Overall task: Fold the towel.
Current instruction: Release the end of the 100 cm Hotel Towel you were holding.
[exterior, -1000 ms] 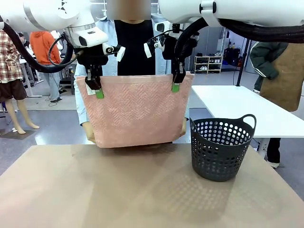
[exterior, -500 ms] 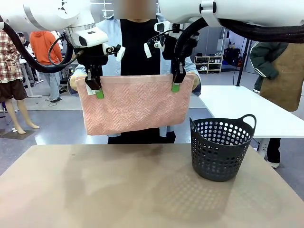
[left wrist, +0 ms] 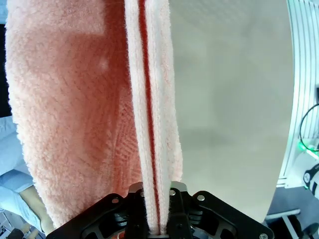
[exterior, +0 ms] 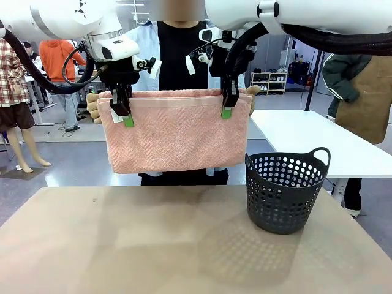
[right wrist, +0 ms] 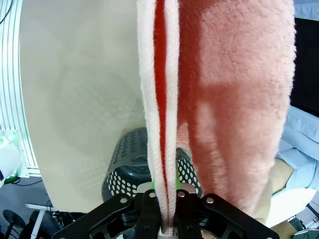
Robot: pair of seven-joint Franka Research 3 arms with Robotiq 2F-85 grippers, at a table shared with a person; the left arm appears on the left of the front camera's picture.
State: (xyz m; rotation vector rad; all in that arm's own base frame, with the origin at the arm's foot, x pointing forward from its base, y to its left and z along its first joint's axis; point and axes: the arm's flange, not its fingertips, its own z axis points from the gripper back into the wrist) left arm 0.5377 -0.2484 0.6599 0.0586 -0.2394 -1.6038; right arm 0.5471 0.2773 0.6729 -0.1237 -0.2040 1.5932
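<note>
The left end effector [exterior: 127, 116] and right end effector [exterior: 226, 109] each pinch a top corner of the salmon-pink terry cloth towel [exterior: 174, 138], which hangs above the far edge of the tan surface [exterior: 122, 245]. The person's hands [exterior: 93, 104] have just raised its lower folded edge to the top edge. It already hung doubled, so a further fold looks done.

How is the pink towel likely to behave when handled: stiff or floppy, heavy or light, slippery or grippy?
Probably floppy: the towel hangs in draped layers between the left gripper and right gripper. Likely light, since narrow pinches hold it up. Its fuzzy pile should resist slipping.
</note>
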